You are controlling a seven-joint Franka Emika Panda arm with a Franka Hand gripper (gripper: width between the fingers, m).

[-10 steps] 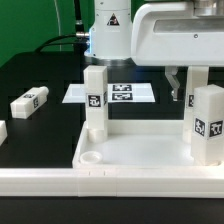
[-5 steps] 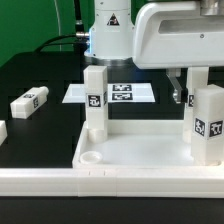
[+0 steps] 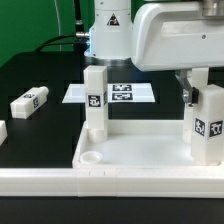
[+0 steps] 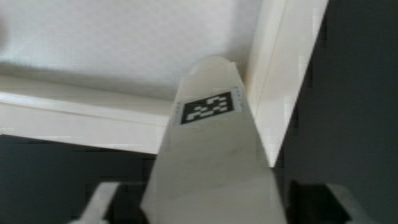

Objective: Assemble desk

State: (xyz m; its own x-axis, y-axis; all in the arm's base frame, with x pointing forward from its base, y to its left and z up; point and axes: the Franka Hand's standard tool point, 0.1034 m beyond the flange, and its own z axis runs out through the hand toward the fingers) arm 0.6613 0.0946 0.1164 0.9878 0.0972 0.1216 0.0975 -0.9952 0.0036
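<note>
Desk tabletop (image 3: 130,165): lower centre, flat on bench (image 3: 40,70). Block leg (image 3: 208,125): upright, right edge of frame. Jaws: lately wide, now narrowed about that leg; firm grip undetermined. Suggests leg tightening is beginning.

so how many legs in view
4: left leg upright on the tabletop, two right legs upright too, loose leg lying on the black table at the exterior view's left. A cut-off white piece may be a fifth.
</note>
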